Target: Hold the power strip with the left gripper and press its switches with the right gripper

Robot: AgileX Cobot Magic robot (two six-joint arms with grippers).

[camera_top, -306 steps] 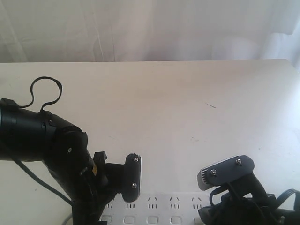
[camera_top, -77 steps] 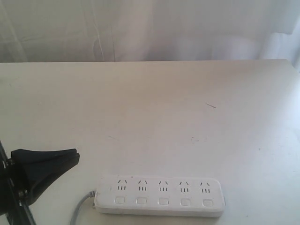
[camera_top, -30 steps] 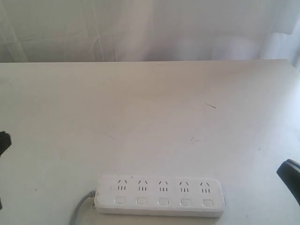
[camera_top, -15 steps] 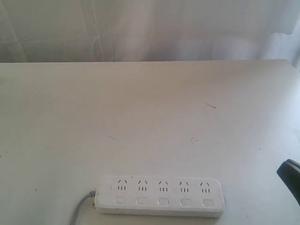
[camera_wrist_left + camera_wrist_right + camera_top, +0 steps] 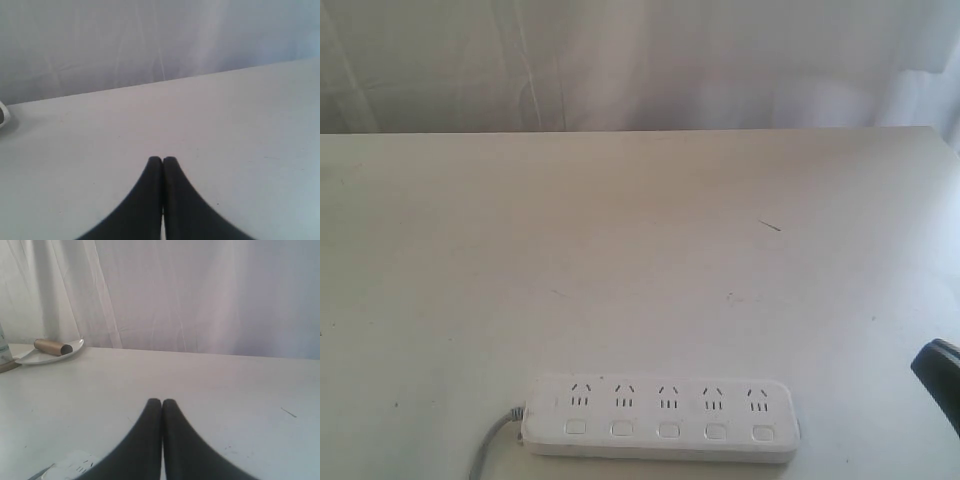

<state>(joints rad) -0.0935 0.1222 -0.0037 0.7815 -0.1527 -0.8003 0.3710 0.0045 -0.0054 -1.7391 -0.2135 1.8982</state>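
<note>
- Exterior view: the strip lies flat on the counter near its front edge. Its switches face up in a row below the outlets, and the cord trails off its left end. Nothing touches it. The left gripper, a dark scrap at the left edge earlier, has gone from this view. The right gripper is only a dark sliver at the right edge, well apart from the strip.
- Left wrist view: the left fingers are clenched on nothing above bare counter, and no strip is in sight.
- Right wrist view: the right fingers are likewise clenched and empty. A corner of the strip shows low beside them. A plate holding a brown roll sits far off.
- Both arms have drawn back and the strip is unheld, so the pressing looks finished or paused.
</note>
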